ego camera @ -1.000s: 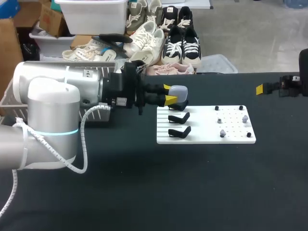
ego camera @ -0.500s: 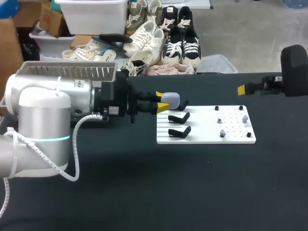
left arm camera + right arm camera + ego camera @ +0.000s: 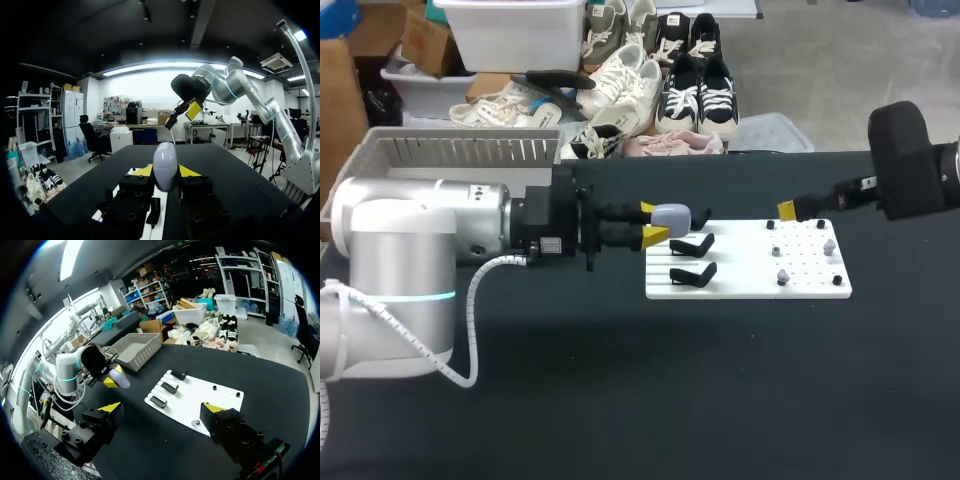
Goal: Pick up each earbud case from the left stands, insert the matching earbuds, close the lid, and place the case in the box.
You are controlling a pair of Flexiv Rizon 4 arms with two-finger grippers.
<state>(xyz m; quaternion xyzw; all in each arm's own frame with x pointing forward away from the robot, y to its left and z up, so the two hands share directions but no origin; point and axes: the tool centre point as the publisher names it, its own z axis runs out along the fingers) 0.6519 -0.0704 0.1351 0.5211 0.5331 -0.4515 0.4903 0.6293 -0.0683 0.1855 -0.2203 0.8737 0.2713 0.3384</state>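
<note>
A pale lavender earbud case hangs just left of the white stand board, with my left gripper shut on it. In the left wrist view the case stands upright between the two yellow tips of the left gripper. Three empty black stands remain on the board's left side. Small earbuds sit on its right side. My right gripper hovers over the board's far edge, and in its own wrist view the right gripper is open with nothing between its fingers.
A grey slatted basket stands at the far left of the table, behind my left arm. Small black pegs dot the board's right half. The dark tabletop stretches in front of the board.
My left gripper has drawn back to the left with the case, off the top stand. My right arm has swung in from the right edge towards the board.
</note>
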